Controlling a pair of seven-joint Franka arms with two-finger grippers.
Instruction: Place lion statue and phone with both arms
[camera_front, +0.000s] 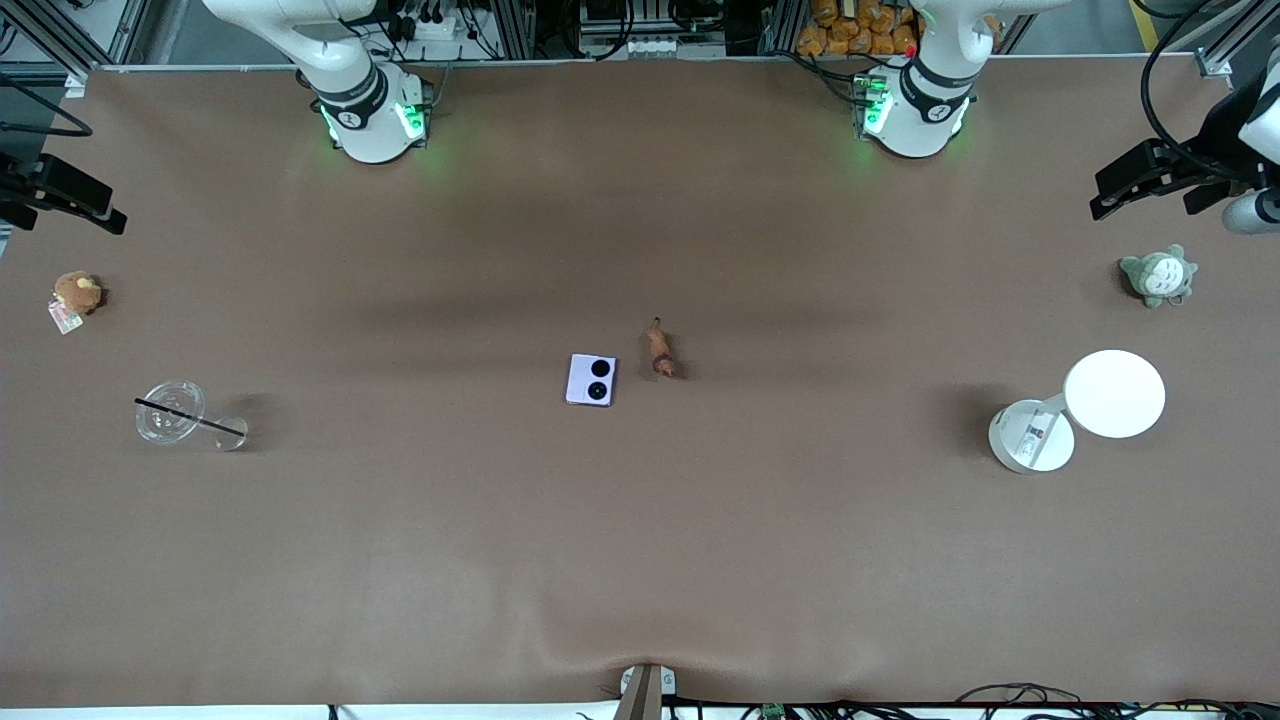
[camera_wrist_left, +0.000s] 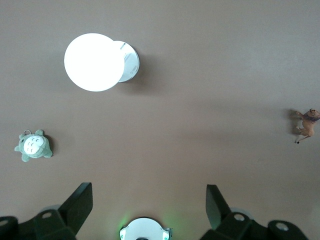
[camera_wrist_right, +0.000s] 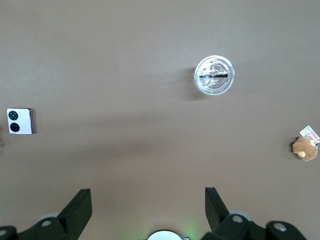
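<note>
The lion statue (camera_front: 660, 350), a tiny reddish-brown figurine, stands on its legs near the middle of the brown table; it also shows in the left wrist view (camera_wrist_left: 306, 125). The lilac phone (camera_front: 591, 380) lies flat beside it, slightly nearer the front camera and toward the right arm's end, its two black camera circles facing up (camera_wrist_right: 20, 121). My left gripper (camera_front: 1145, 195) hangs high over the left arm's end of the table, open and empty (camera_wrist_left: 148, 200). My right gripper (camera_front: 65, 215) hangs high over the right arm's end, open and empty too (camera_wrist_right: 148, 202).
A grey-green plush (camera_front: 1158, 276) and a white round-topped stand (camera_front: 1080, 405) sit at the left arm's end. A brown plush with a tag (camera_front: 76, 295) and a clear cup with a black straw (camera_front: 185, 415) sit at the right arm's end.
</note>
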